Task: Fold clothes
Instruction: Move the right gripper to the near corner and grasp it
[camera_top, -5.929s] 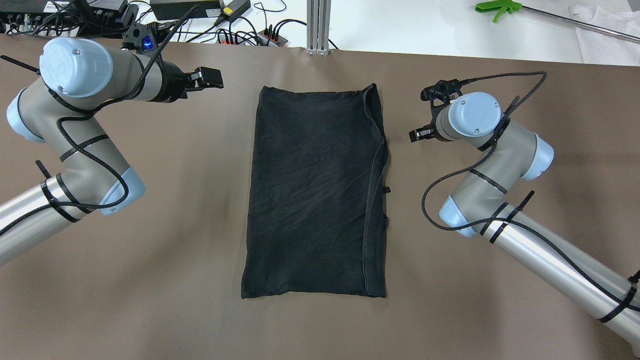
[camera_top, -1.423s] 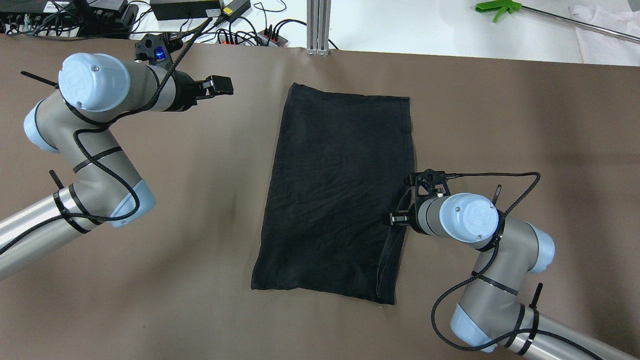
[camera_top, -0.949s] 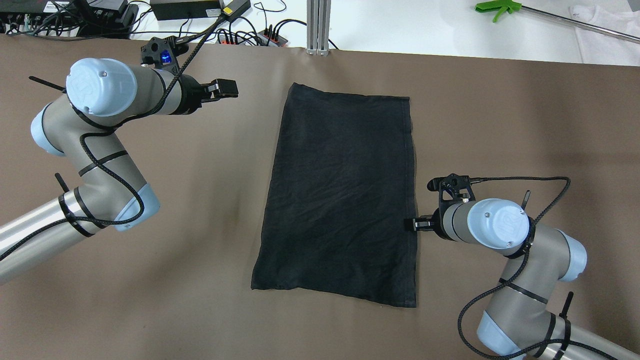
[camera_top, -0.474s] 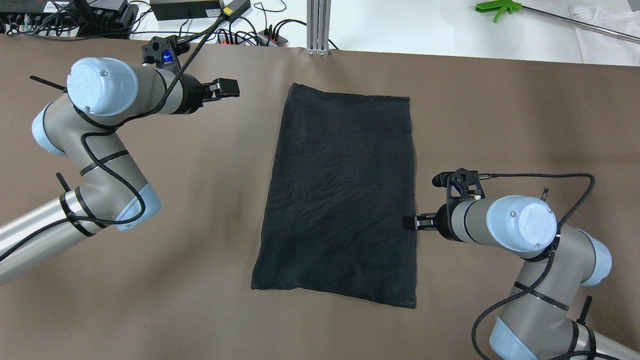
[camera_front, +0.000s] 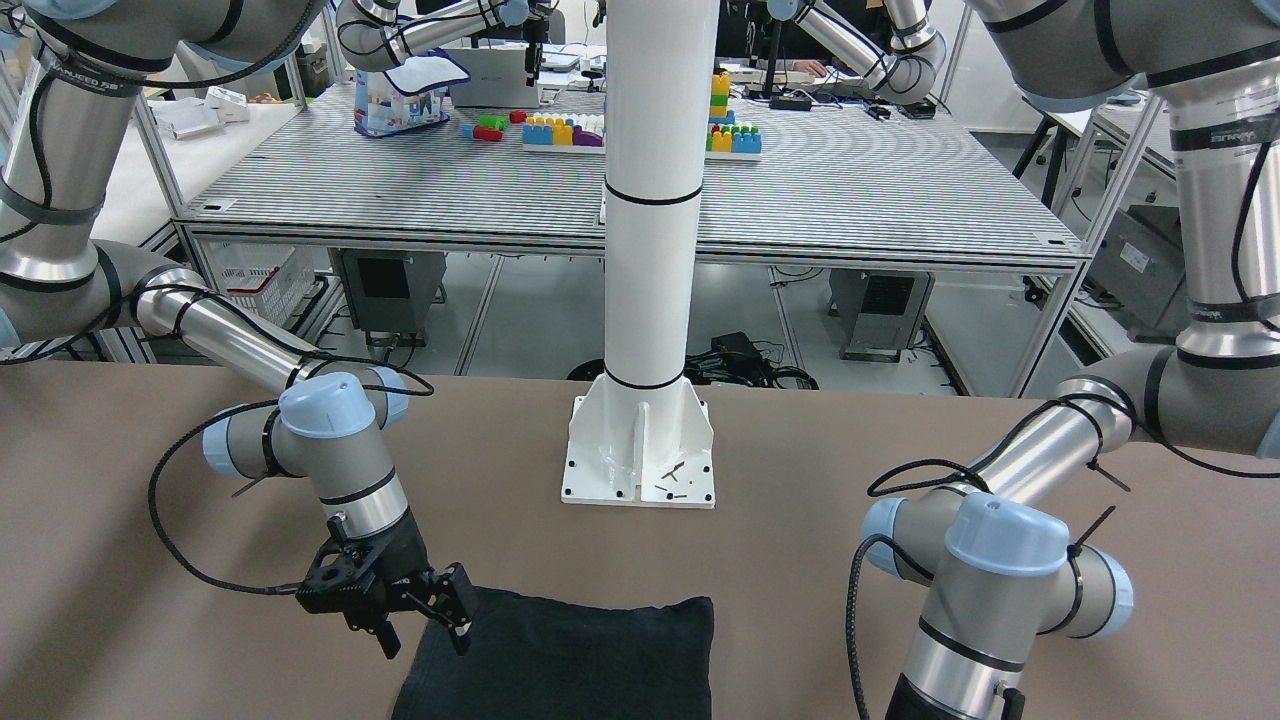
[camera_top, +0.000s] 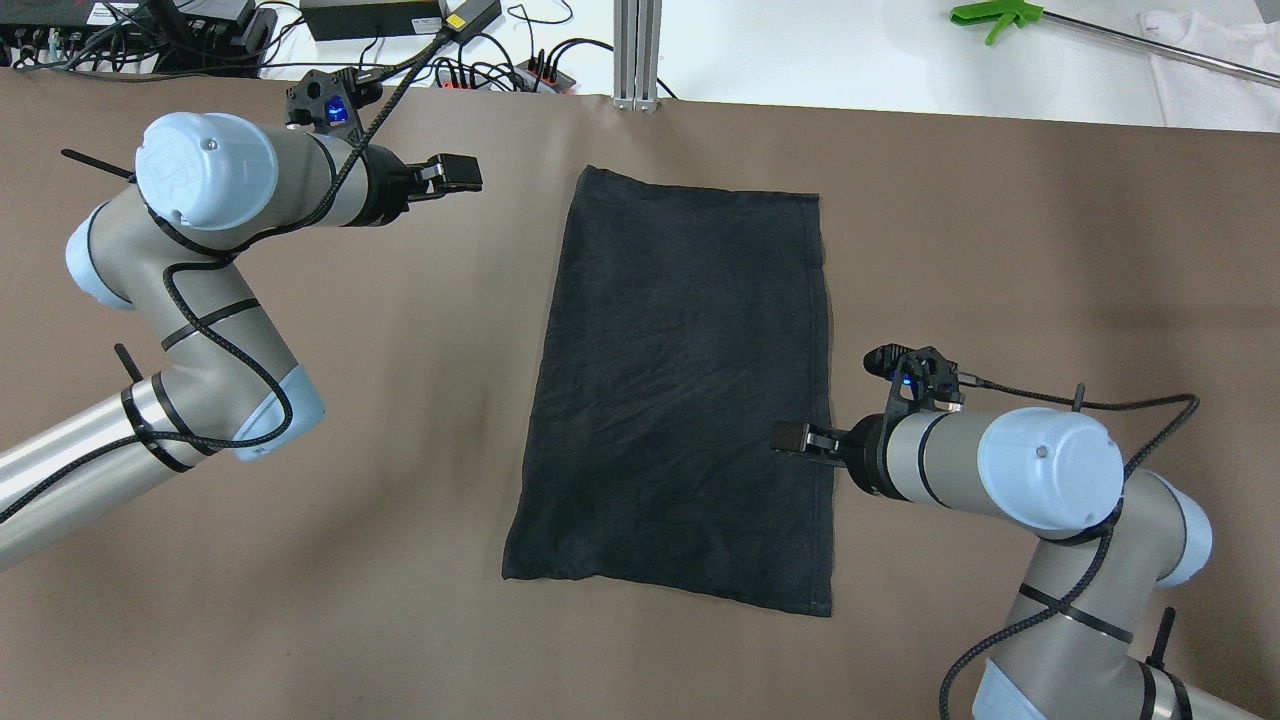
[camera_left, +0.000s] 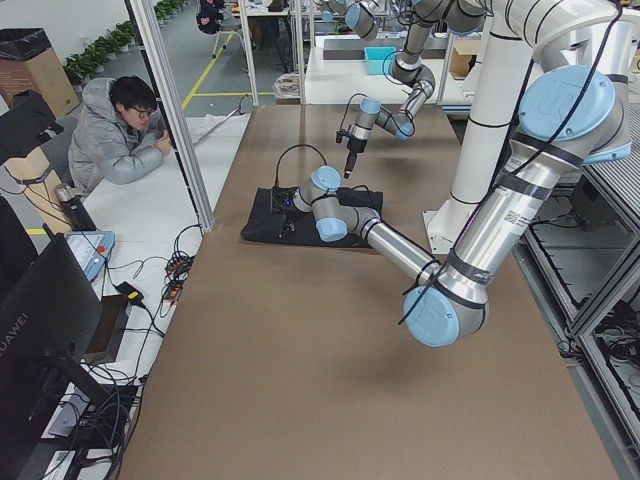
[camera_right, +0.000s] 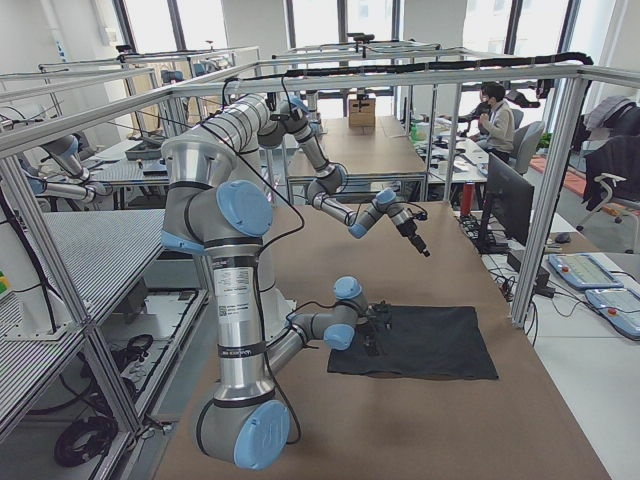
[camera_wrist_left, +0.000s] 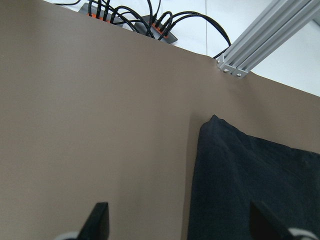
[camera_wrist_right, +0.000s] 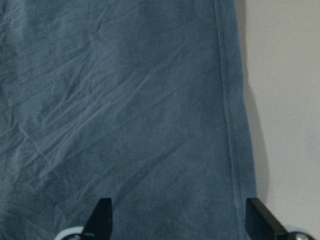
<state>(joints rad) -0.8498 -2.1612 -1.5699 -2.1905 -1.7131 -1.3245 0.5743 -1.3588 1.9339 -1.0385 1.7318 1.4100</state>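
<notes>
We see a wide brown matte surface (camera_top: 300, 600) filling most of the overhead view, with a tall white round column (camera_front: 650, 250) bolted to it on the robot's side. The grey and pale blue left arm (camera_top: 215, 190) reaches in over the far left part of the surface, and the matching right arm (camera_top: 1000, 470) bends in from the near right. A black soft fabric garment (camera_top: 690, 380), roughly rectangular and hemmed, lies flat in the middle of the surface with fine creases across it, its long sides running away from the robot and slightly slanted. The black two-finger right hand (camera_top: 790, 437) sits over the garment's right hem, towards the near end; in the right wrist view its fingertips (camera_wrist_right: 102, 212) are spread wide above the cloth, one of them close to the hem, and they do not touch the fabric. The black two-finger left hand (camera_top: 455, 180) is above bare surface near the garment's far left corner, apart from it, and the left wrist view shows its fingertips (camera_wrist_left: 100, 220) spread wide and holding nothing. Past the far edge of the surface stand a silver aluminium post (camera_top: 637, 50) and a grey power strip with black cables (camera_wrist_left: 155, 31).
</notes>
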